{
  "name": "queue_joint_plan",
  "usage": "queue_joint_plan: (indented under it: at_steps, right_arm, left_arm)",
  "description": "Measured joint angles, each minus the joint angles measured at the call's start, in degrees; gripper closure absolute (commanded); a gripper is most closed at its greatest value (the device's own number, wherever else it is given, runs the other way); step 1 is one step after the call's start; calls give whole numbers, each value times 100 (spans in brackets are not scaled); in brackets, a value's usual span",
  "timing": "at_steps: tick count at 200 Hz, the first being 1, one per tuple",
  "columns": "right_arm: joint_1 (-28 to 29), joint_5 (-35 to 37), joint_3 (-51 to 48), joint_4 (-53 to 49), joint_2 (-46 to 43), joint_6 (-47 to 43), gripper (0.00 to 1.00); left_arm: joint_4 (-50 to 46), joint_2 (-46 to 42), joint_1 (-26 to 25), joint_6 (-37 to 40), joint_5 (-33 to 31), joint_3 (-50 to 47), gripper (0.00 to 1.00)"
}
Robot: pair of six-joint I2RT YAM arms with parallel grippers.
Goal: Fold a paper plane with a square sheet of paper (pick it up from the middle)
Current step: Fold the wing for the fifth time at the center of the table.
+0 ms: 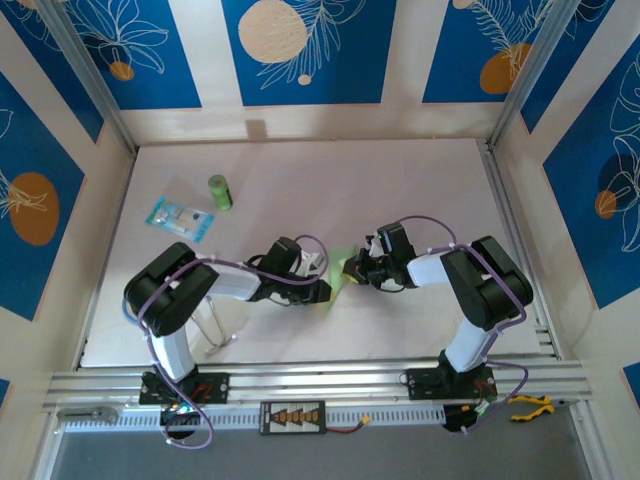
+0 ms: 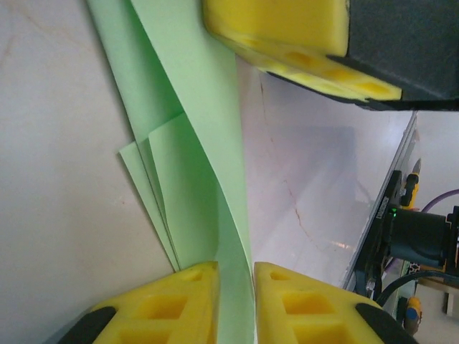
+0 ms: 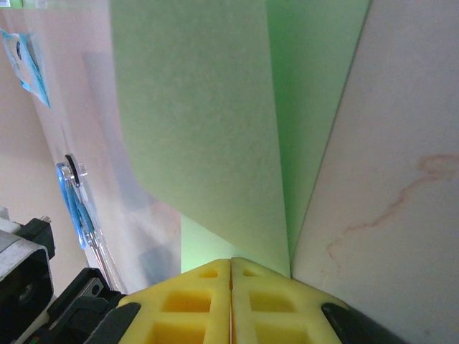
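Packet (image 1: pixel 180 217): clear, blue-printed, lying flat at the far left of the table (image 1: pixel 400 180). It is well apart from the work and is judged to play no part in the fold.
Cylinder (image 1: pixel 220 192): small and green, near the packet and a little farther from the arms. It too is left aside.
Left gripper (image 2: pixel 237 272): low over the middle of the table, its fingers (image 2: pixel 186 294) a little apart. The paper's edge runs through the gap and nothing is clamped, so it seems to act as a guide or to be between pinches.
Sheet of paper (image 3: pixel 193 122): pale green, at the table's centre between the two grippers, and partly folded. Several layers overlap near the left fingers, and one flap stands up off the surface. It has no dart shape yet.
Right gripper (image 3: pixel 231 265): pads pressed together on a folded edge of the sheet. This grip appears to hold the flap raised so a crease can be set against the other arm.
Step in hand: judged a middle fold, with further creases to come.
Risk: the thin paper may slip or crease askew if the left fingers close off the fold line.
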Motion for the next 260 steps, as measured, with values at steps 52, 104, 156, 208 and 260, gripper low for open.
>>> queue_joint_plan:
  at_steps: [52,104,156,208,260]
  right_arm:
    - [11,11,20,-39,0,0,91]
    - [22,31,28,-63,-2,0,91]
    - [22,37,42,-87,-2,0,91]
    - [28,57,63,-142,-4,0,91]
    - [35,72,63,-146,-11,0,91]
  left_arm:
    - [-345,-22,-17,229,-85,85,88]
    - [-457,-22,-22,321,-142,87,94]
    - [-461,-52,-22,323,-142,68,88]
    - [-625,-225,-26,343,-157,-48,86]
    - [-678,-240,-26,426,-188,-83,94]
